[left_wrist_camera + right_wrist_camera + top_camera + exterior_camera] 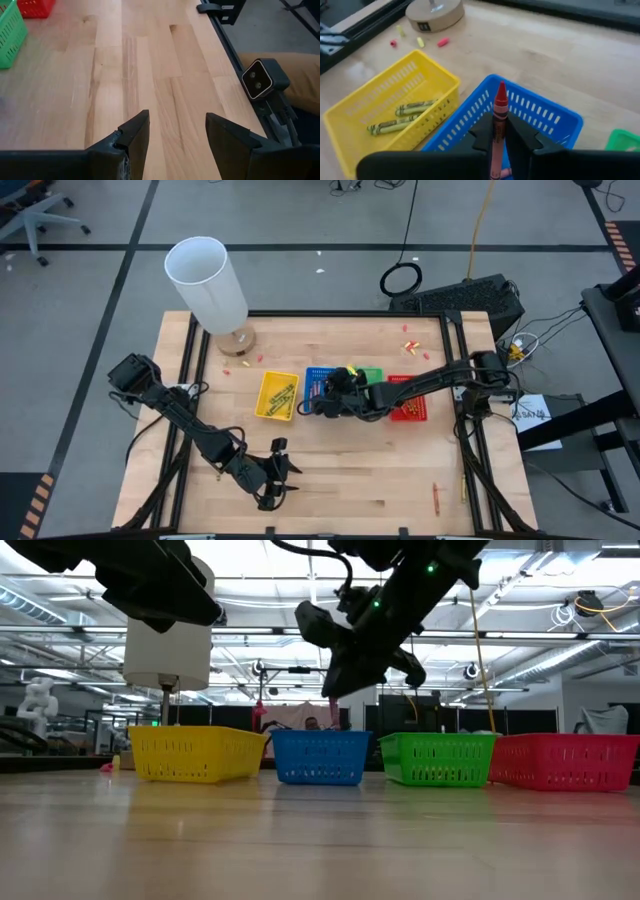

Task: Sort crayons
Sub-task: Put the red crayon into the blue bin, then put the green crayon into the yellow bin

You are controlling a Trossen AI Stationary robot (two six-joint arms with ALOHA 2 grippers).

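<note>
Right tool (498,131): closed on a red crayon (498,120), which stands upright between the fingers with its tip clear above them; in the high view the tool hangs over the blue tray (535,112).
Left tool (176,135): fingers part open, holding nothing, parked low over bare tabletop (150,75) near the front edge, well apart from the trays.
Bin choice: the red crayon sits above the blue tray, while the red tray (410,402) is two places over, past the green tray (371,376). Letting go here would likely misfile it.
Slip risk: the grip is on a thin waxy stick held near its lower half; a quick swing sideways could tilt it or let it slide out.
Snag risk: the tool rides close over the mesh walls, so a low sideways move could catch a rim and shove a tray.
Yellow tray (385,100): already holds yellow-green crayons (400,117); a nudge to the row could disturb them.
Strays: small scraps (442,42) lie beside the lamp base (434,12), and one crayon (435,497) lies near the front right of the tabletop.
</note>
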